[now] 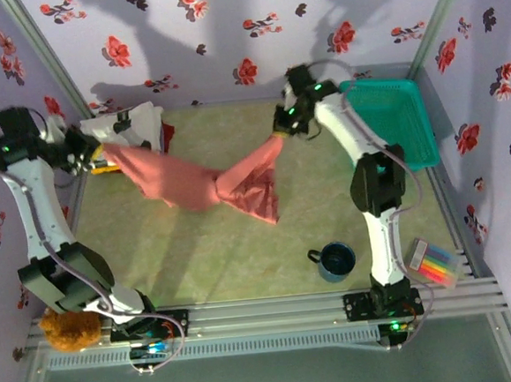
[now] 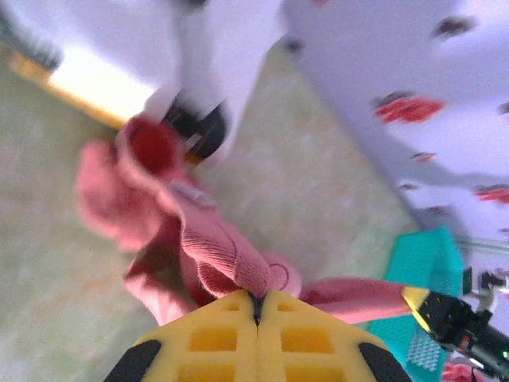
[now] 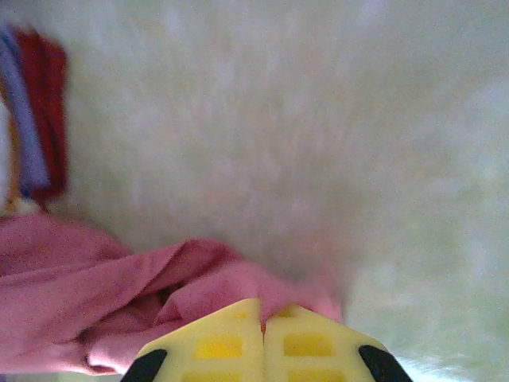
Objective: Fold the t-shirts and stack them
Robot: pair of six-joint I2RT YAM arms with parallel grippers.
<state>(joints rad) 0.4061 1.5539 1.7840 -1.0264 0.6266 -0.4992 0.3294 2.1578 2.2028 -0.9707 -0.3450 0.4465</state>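
Salmon-pink t-shirt (image 1: 203, 182) slung over table (image 1: 243, 254), middle sagging. Left hand (image 2: 256, 298) and right hand (image 3: 262, 306) each clenched on one end. White t-shirt (image 1: 135, 123), red t-shirt (image 1: 169, 136) heaped behind left hand. Teal basket (image 1: 392, 123) far right. Blue mug (image 1: 336, 261), marker pack (image 1: 435, 265) near right arm base.

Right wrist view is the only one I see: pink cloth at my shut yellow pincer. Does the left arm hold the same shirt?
Observer: Yes, the left pincer is shut on the other end of the pink t-shirt.
Operator: Is it stretched tight between them?
Observer: No, its middle sags in folds toward the table.
Operator: What stands near my arm?
Observer: A teal basket, at the back right corner, right of the right pincer.
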